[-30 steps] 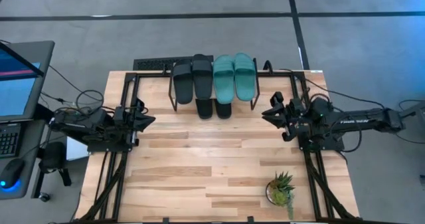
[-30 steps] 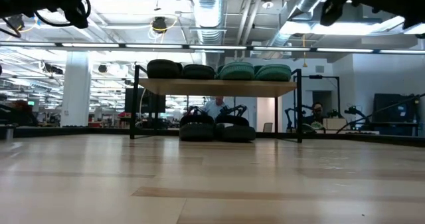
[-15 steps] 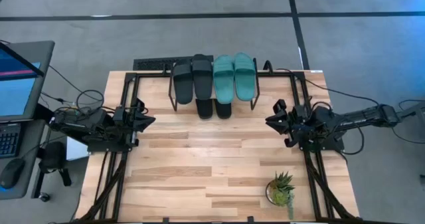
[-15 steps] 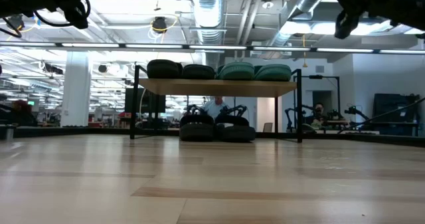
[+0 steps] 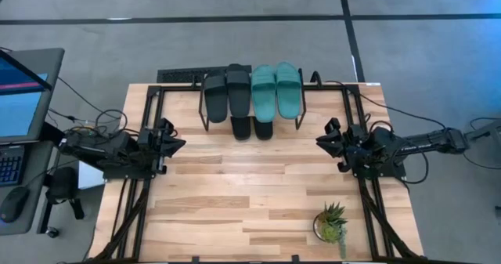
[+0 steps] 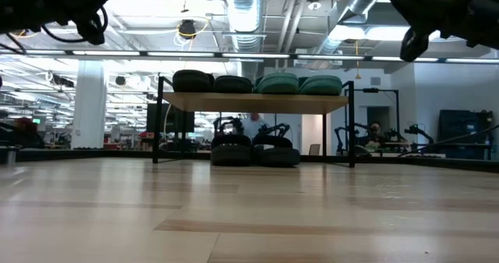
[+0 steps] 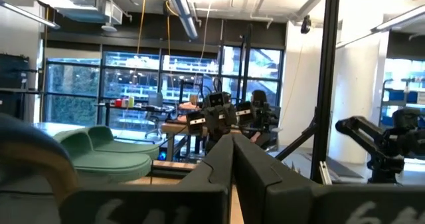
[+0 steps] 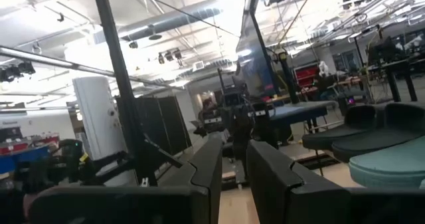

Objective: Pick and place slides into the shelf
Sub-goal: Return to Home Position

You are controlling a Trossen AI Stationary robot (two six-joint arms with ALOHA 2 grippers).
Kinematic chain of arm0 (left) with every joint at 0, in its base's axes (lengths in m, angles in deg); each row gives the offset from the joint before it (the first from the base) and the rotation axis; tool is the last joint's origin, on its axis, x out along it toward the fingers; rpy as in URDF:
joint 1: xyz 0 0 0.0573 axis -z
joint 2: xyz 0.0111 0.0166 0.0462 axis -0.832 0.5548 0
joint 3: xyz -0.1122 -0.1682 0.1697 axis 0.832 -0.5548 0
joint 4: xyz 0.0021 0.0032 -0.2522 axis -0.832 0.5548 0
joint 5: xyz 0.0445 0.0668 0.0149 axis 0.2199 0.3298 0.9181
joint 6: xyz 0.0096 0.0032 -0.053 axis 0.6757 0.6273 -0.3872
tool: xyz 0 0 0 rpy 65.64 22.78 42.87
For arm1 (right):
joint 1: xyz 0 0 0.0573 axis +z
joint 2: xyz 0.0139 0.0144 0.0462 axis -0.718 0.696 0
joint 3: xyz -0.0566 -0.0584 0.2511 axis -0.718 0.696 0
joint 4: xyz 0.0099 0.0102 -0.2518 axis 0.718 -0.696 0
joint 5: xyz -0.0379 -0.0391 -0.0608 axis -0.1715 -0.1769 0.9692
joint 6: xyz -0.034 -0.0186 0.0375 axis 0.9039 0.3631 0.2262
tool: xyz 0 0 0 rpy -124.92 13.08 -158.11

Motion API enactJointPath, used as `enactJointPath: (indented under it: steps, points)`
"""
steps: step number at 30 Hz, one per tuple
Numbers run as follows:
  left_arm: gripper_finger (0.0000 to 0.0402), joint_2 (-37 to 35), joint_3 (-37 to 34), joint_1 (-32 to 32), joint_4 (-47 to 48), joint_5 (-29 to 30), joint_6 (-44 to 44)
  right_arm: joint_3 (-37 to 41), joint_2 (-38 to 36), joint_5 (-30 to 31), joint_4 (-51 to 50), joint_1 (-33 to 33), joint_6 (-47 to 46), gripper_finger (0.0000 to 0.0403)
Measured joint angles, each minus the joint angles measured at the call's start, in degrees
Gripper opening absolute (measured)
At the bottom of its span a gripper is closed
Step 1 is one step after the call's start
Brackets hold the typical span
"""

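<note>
Holding left gripper [image 5: 178, 144] over left desk [image 5: 235, 193] edge, fingers [image 7: 219, 167] together; right gripper [image 5: 321, 141] over right edge, fingers [image 8: 273, 167] slightly apart. Finding slides [image 5: 250, 92] on and under shelf [image 6: 253, 102], far edge. Risking knocking plant [image 5: 332, 222] if swinging right arm low.

A robotics lab: bare ducts [image 6: 246, 13] above the table [image 6: 234, 208], a monitor [image 5: 19, 92] beside it, more arm rigs [image 7: 372, 136] beyond it.

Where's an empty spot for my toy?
Free: the wide table middle between the left gripper and right gripper, in front of the shelf. Crowded: the shelf, with slides on top and underneath, and the corner by the plant.
</note>
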Motion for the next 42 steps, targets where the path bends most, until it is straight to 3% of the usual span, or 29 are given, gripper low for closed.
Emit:
enactJointPath:
  steps: [8, 17, 36, 42]
  points:
    - [0.0000, -1.9, -2.6, 0.0, -2.1, -0.2, -1.7, 0.0, -6.0, 0.0, -3.4, 0.0, 1.6, 0.0061]
    - [0.0000, -2.0, -2.6, 0.0, -2.7, -1.3, -0.5, 0.0, -20.0, 2.8, -15.0, 0.1, 4.1, 0.0061]
    - [0.0000, -2.0, -2.7, -3.0, -6.7, 0.4, 4.2, 0.1, -20.0, 3.7, -16.6, -1.5, 3.9, 0.0061]
    - [0.0000, -2.0, -2.7, -6.9, -6.5, -3.2, 1.8, 0.1, -20.0, 2.9, -17.0, -2.3, 3.0, 0.0061]
